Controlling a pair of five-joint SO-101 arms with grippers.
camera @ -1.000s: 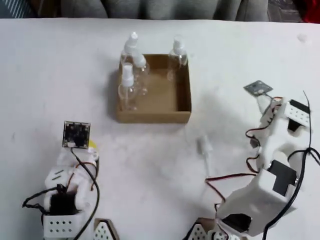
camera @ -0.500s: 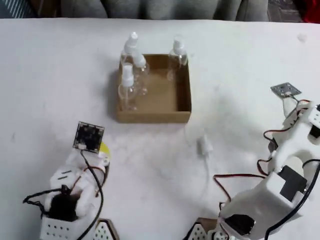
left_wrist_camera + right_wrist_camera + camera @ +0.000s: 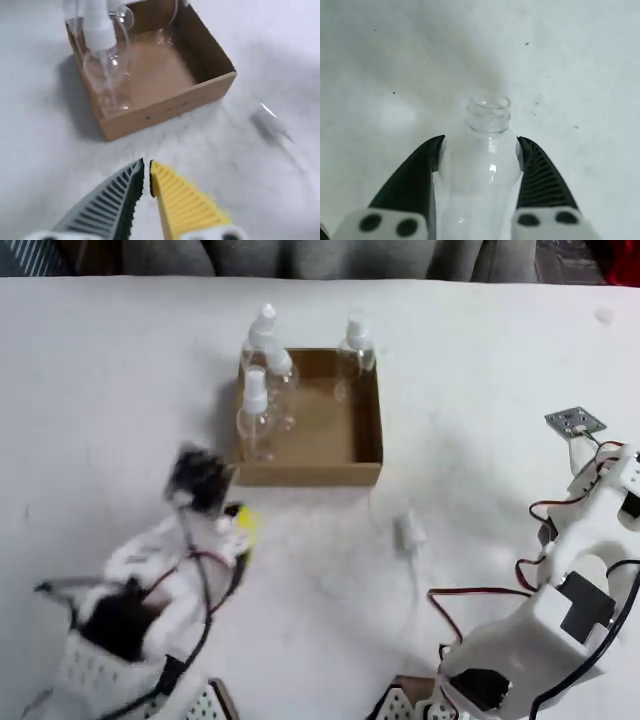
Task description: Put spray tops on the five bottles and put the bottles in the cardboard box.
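Sitting clamped at its shoulders between the right gripper's [image 3: 480, 141] black ribbed jaws, a clear, uncapped plastic bottle [image 3: 488, 172] faces the white desk [image 3: 570, 60]. A white spray top [image 3: 408, 532] lies near the square cardboard box [image 3: 308, 475] holding capped bottles [image 3: 255, 422]. The grey-and-yellow left gripper [image 3: 146, 164] is closed empty, near the box.

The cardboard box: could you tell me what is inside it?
Four clear bottles with spray tops stand in the cardboard box; they partly cover one another's bases.
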